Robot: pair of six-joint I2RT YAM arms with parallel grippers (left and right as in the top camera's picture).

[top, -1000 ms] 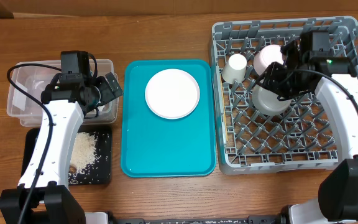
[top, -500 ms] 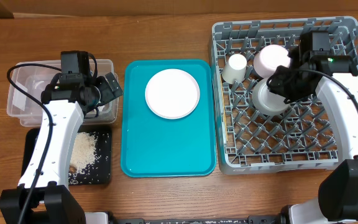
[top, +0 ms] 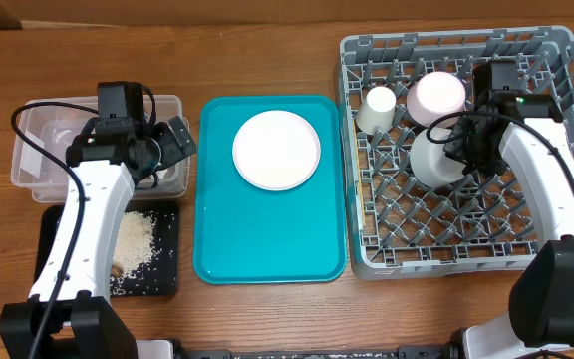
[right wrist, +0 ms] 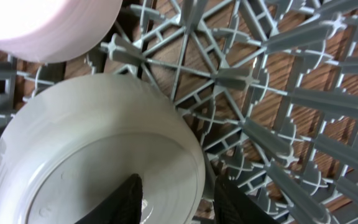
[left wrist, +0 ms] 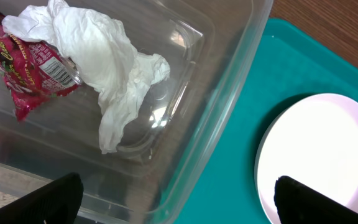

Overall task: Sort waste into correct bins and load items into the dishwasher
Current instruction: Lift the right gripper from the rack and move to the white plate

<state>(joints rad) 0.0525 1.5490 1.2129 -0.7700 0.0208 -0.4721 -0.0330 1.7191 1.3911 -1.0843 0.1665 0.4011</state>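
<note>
In the grey dishwasher rack [top: 526, 254] a white bowl [top: 429, 160] lies bottom up, and shows again as the white bowl [right wrist: 92, 155] in the right wrist view. My right gripper [top: 459, 150] [right wrist: 179, 202] is open. It straddles the bowl's rim, one finger over the base and the other just clear of the rim. A pinkish bowl [top: 436, 94] and a small cup [top: 378, 108] stand behind it. The white plate [top: 276, 150] lies on the teal tray [top: 267, 239]. My left gripper [top: 175, 140] [left wrist: 179, 208] hangs open over the clear tub's [top: 38, 150] right wall. The tub holds a napkin [left wrist: 104, 56] and a red wrapper [left wrist: 30, 68].
Rice scraps [top: 133, 239] lie in the black tray [top: 53, 244] in front of the clear tub. Upright pegs fill the rack's front half [top: 446, 229]. The plate [left wrist: 328, 149] shows at the right of the left wrist view.
My right gripper has slid toward the table's front, down over the white bowl, and its jaws have eased slightly apart. The bowl stays in the rack. The left arm has not moved.
</note>
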